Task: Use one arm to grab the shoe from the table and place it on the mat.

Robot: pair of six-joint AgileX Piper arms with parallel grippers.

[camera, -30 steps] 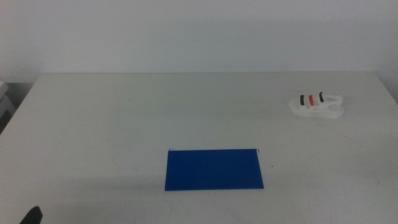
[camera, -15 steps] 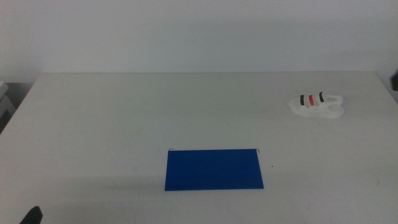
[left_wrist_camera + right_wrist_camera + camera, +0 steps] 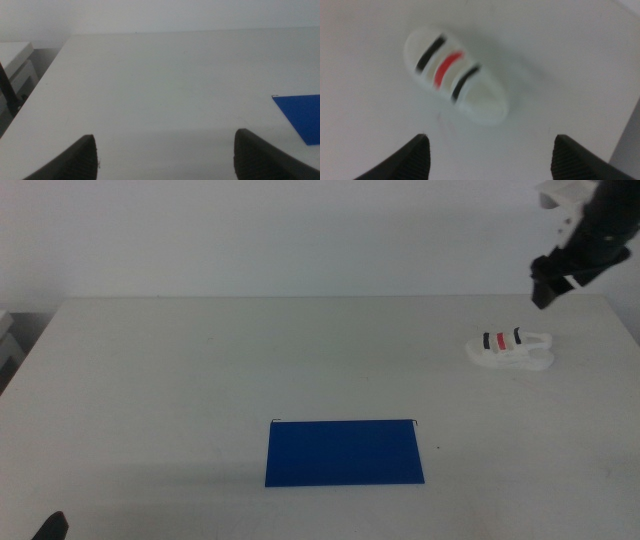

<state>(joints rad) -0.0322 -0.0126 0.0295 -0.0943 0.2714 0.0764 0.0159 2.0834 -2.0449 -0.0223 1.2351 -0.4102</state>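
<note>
right gripper up high over the far right corner of the table, above and just behind the shoe, not touching it. in the right wrist view, jaws spread wide with nothing between them, the shoe lying on the bare tabletop beyond the tips, a bit blurred. white sandal, flat on its sole, near the right edge toward the far side, two black straps with a red one between. well apart from the mat, dark blue and flat, nearer the front edge around the middle of the table. only a corner of the mat showing in the left wrist view. left gripper raised at the front left corner, barely in the middle view, jaws wide apart and holding nothing, over plain tabletop.
</note>
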